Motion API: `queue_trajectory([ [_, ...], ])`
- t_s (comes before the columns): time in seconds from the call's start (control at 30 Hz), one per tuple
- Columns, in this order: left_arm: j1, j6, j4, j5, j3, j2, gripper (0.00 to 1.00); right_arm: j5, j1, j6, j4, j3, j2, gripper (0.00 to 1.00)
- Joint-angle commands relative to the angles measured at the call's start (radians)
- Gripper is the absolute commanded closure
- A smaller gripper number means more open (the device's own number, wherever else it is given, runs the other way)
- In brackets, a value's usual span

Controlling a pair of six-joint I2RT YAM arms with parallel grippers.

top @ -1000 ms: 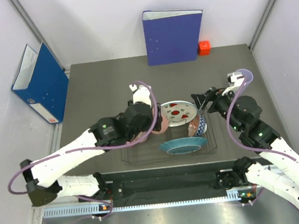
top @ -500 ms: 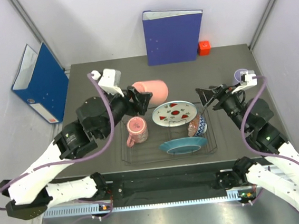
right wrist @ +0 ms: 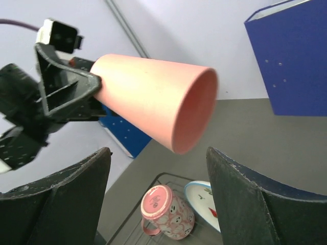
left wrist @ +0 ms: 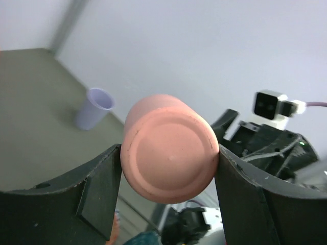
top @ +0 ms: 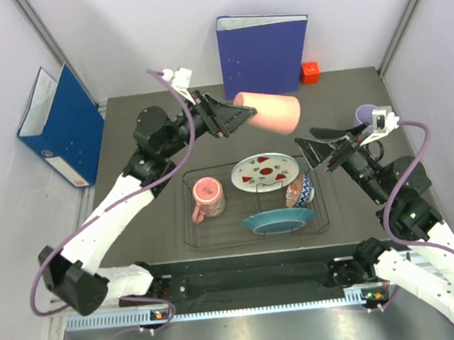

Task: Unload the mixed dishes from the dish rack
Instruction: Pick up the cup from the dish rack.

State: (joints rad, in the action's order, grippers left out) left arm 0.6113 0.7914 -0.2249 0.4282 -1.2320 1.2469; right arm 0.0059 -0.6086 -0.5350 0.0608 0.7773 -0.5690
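Note:
My left gripper [top: 234, 115] is shut on the base of a plain pink cup [top: 270, 111], held on its side in the air behind the dish rack [top: 218, 241], mouth pointing right. The left wrist view shows the cup's bottom [left wrist: 170, 148] pinched between both fingers. My right gripper [top: 313, 149] hangs open over the rack's right end, and its wrist view has the cup's mouth [right wrist: 196, 109] just above its open jaws [right wrist: 158, 153]. In the rack are a patterned pink mug [top: 206, 198], a white watermelon plate [top: 264, 170], a teal plate [top: 279, 221] and a small patterned bowl [top: 300, 189]. A lavender cup [top: 368, 114] stands on the table at right.
One blue binder [top: 262, 54] stands at the back of the table, with a small red cube [top: 309, 72] beside it. A second blue binder [top: 62, 125] leans at the left edge. Walls close in the table on three sides.
My left gripper carried the pink cup up, back and to the right. My right gripper rose a little, still open.

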Motion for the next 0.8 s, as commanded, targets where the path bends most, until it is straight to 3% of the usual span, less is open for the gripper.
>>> queue_trajectory([
  [0.0,-0.008,0.215,-0.404,0.244,-0.006,0.083,1.0,-0.076,-0.01,-0.006,0.105,0.013,-0.018,0.25],
  [0.27,-0.008,0.255,-0.456,0.27,-0.014,0.151,1.0,-0.096,-0.01,0.03,0.183,0.046,-0.087,0.27],
  [0.37,-0.008,0.266,-0.468,0.28,-0.006,0.16,1.0,-0.112,-0.01,0.036,0.212,0.059,-0.132,0.33],
  [0.5,-0.008,0.256,-0.459,0.28,0.005,0.163,0.99,-0.11,-0.01,0.033,0.238,0.06,-0.169,0.75],
  [0.57,-0.01,0.24,-0.415,0.27,0.0,0.157,0.93,-0.092,-0.01,0.033,0.237,0.059,-0.166,0.88],
  [0.6,-0.013,0.212,-0.389,0.262,-0.004,0.154,0.74,-0.083,-0.01,0.036,0.232,0.059,-0.16,0.99],
  [0.67,-0.024,0.181,-0.293,0.198,-0.007,0.138,0.19,-0.038,-0.01,0.044,0.197,0.074,-0.151,1.0],
  [0.7,-0.031,0.151,-0.245,0.164,-0.015,0.132,0.01,-0.017,-0.01,0.059,0.179,0.082,-0.138,1.0],
  [0.77,-0.061,0.117,-0.095,0.041,-0.024,0.112,0.01,0.074,-0.01,0.081,0.11,0.125,-0.132,1.0],
])
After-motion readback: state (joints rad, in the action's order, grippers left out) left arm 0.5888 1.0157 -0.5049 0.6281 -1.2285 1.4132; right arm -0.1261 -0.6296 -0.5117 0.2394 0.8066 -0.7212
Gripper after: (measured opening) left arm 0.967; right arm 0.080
